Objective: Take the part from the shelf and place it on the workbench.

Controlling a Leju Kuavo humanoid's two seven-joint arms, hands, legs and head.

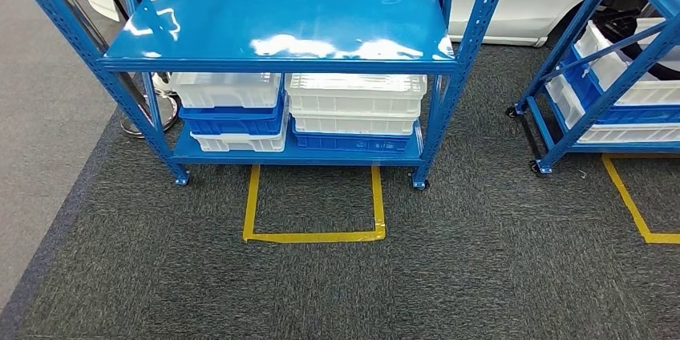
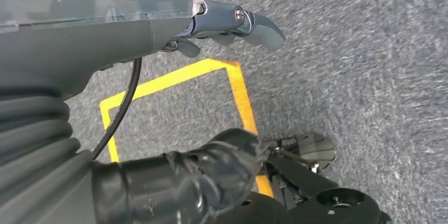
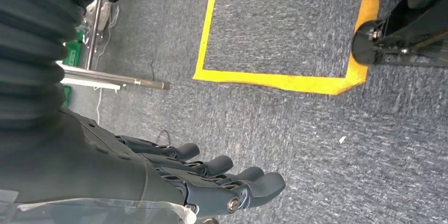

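- Yellow tape (image 1: 314,236) marks one open rectangle on the grey carpet (image 1: 449,276), at 6 o'clock from the shelf in the head view; a second tape outline (image 1: 633,208) lies at 3 o'clock.
- Two blue shelves stand there: one shelf (image 1: 281,31) at 12 o'clock, another shelf (image 1: 597,107) at 2 o'clock.
- On the lower level of the near shelf I count two stacks of crates (image 1: 357,103), white and blue ones.
- No part can be made out on the shelf; the top level reflects light.
- Left hand (image 2: 232,23) hangs above the carpet, fingers loosely extended, holding nothing.
- Right hand (image 3: 211,174) hangs likewise, fingers stretched and slightly apart, holding nothing.
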